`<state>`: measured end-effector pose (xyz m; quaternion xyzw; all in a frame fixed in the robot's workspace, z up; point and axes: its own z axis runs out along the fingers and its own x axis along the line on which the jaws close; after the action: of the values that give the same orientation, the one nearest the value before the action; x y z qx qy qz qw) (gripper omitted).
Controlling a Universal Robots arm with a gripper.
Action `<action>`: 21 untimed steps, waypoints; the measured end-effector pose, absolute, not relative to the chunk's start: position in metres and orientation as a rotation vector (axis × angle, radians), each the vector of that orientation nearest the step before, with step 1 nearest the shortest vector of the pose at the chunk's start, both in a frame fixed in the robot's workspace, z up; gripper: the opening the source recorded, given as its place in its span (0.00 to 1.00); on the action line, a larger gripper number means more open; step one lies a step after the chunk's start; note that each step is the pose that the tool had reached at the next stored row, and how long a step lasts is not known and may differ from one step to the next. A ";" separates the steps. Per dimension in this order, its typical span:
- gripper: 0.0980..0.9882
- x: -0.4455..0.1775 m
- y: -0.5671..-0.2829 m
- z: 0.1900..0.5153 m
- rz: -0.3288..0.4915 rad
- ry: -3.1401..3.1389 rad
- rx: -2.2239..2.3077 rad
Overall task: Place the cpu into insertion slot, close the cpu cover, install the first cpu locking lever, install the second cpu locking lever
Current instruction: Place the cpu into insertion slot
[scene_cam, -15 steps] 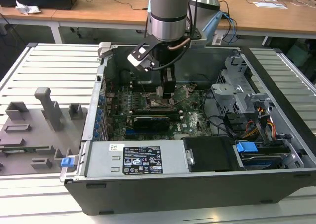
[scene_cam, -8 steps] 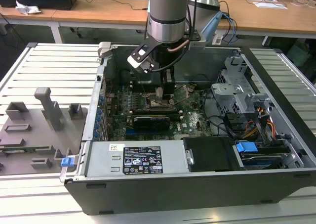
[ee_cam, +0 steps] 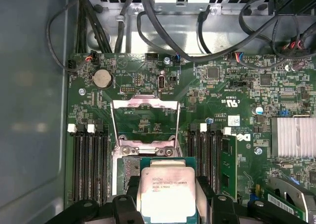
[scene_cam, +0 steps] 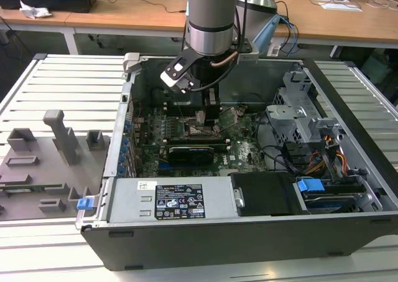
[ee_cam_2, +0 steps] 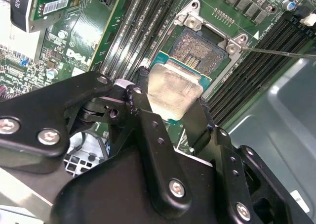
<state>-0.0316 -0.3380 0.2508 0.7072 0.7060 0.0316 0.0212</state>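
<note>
My gripper point(ee_cam_2: 170, 99) is shut on the cpu point(ee_cam_2: 174, 88), a flat square chip with a pale silver top, one black finger point(ee_cam_2: 139, 85) on each side. The cpu point(ee_cam: 167, 197) hangs over the near edge of the insertion slot point(ee_cam_2: 205, 51), whose dark pin field still shows beyond it. I cannot tell whether the chip touches the socket. The cpu cover point(ee_cam: 144, 105) is swung open and lies back past the slot. A thin locking lever point(ee_cam_2: 279, 52) sticks out to one side. In the exterior view the gripper point(scene_cam: 207, 112) is low inside the case, over the motherboard.
Long black memory slots point(ee_cam: 91, 159) flank the socket on both sides. A finned heat sink point(ee_cam: 294, 137) and cables point(ee_cam: 163, 33) lie nearby. The case walls, drive cage point(scene_cam: 301, 117) and power supply point(scene_cam: 171, 201) hem the arm in. A grey fixture tray point(scene_cam: 46, 164) sits outside the case.
</note>
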 end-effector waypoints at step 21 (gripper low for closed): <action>0.48 -0.032 -0.334 0.242 0.099 2.189 2.193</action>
<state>-0.0322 -0.3336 0.2422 0.7074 0.7058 0.0320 0.0208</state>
